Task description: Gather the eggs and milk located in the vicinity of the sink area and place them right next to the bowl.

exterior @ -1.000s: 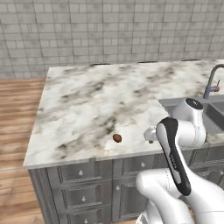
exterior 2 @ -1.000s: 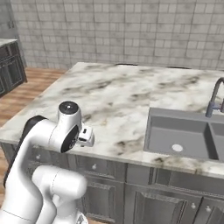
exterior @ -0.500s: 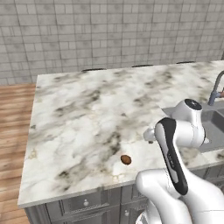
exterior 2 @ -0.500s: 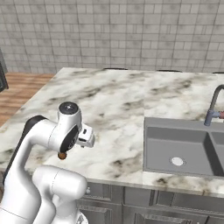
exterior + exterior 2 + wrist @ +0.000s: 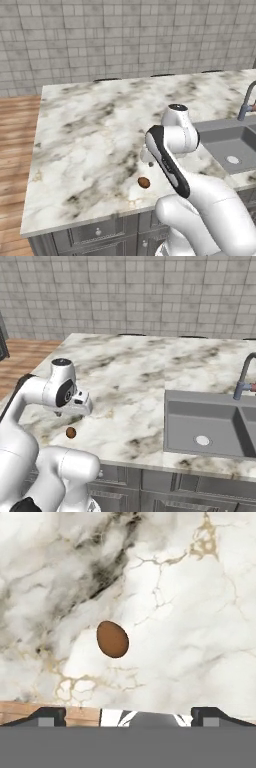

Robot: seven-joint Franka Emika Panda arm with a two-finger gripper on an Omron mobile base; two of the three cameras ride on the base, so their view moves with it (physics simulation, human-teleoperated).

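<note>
Egg (image 5: pixel 112 639) lies below the downward-pointing hand (image 5: pixel 128 714).

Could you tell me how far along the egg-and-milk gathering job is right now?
Nothing looks done yet. The egg lies untouched on the marble counter, left of the sink. In hand: the gripper hangs over the egg with its fingers spread and empty. Left: grasp it, then fetch the milk and set both beside the bowl.

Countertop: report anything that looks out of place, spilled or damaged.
One oddity: a brown egg lies loose on its side on the marble countertop, close to the front edge, left of the sink, with nothing to stop it rolling. It looks whole. No spill or damage shows. The gripper hangs above it with jaws apart.
</note>
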